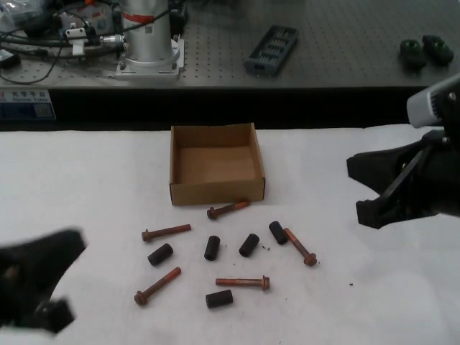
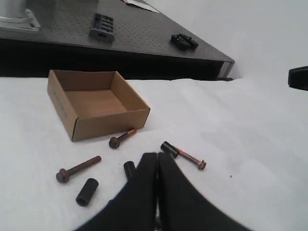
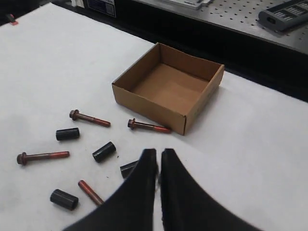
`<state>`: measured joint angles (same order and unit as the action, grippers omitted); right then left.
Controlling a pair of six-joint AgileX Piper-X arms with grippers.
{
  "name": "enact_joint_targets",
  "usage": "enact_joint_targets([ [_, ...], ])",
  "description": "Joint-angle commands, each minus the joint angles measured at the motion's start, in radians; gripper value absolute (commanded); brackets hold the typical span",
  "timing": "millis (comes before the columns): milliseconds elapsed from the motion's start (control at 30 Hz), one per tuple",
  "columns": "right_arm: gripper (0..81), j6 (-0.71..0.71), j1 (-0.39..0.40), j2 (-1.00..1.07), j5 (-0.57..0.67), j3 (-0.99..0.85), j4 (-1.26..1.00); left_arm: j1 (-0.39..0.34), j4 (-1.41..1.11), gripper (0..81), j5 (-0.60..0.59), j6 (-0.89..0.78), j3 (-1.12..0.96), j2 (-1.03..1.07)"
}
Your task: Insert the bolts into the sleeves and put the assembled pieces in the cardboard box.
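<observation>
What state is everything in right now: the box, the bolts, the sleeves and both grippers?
cardboard box: open, empty.
bolts: five, loose, outside the box.
sleeves: five, on their sides, outside the box.
left gripper: shut, empty.
right gripper: shut, empty.

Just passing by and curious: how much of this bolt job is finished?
Nothing looks finished: the brown cardboard box is empty. Nothing is in hand: the left gripper and right gripper are both shut, holding nothing. Left to do: five rusty red metal bolts and five short black sleeves lie on the white cloth.
</observation>
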<state>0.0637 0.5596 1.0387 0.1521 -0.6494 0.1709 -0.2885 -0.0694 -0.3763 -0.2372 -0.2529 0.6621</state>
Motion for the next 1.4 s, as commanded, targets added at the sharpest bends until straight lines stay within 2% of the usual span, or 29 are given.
enact_joint_targets([
  [0, 4.0, 0.078, 0.0, -0.006, -0.009, -0.018, 0.014, -0.007, -0.007, 0.6, -0.071, 0.124, -0.133, 0.213],
  [100, 4.0, 0.061, 0.0, -0.006, -0.009, -0.018, 0.017, -0.032, 0.034, 0.6, -0.156, 0.237, -0.277, 0.458],
  [367, 4.0, -0.012, -0.002, -0.006, 0.0, -0.018, 0.109, -0.178, 0.308, 0.6, -0.166, 0.668, -0.611, 0.876],
  [633, 4.0, -0.027, -0.013, -0.006, -0.001, -0.016, 0.166, -0.288, 0.366, 0.6, -0.042, 0.851, -0.734, 1.027],
  [833, 4.0, -0.027, -0.016, -0.006, -0.001, -0.014, 0.221, -0.334, 0.446, 0.1, 0.076, 1.017, -0.776, 1.062],
  [933, 4.0, -0.027, -0.016, -0.006, -0.001, -0.015, 0.243, -0.347, 0.531, 8.4, 0.153, 1.114, -0.81, 1.079],
  [1067, 4.0, -0.025, -0.016, -0.006, -0.001, -0.015, 0.25, -0.359, 0.585, 30.7, 0.235, 1.195, -0.851, 1.104],
  [1100, 4.0, -0.025, -0.016, -0.006, -0.001, -0.015, 0.25, -0.359, 0.585, 32.4, 0.241, 1.202, -0.855, 1.108],
  [1367, 4.0, -0.025, -0.016, -0.006, -0.001, -0.015, 0.285, -0.399, 0.596, 31.4, 0.24, 1.225, -0.867, 1.148],
])
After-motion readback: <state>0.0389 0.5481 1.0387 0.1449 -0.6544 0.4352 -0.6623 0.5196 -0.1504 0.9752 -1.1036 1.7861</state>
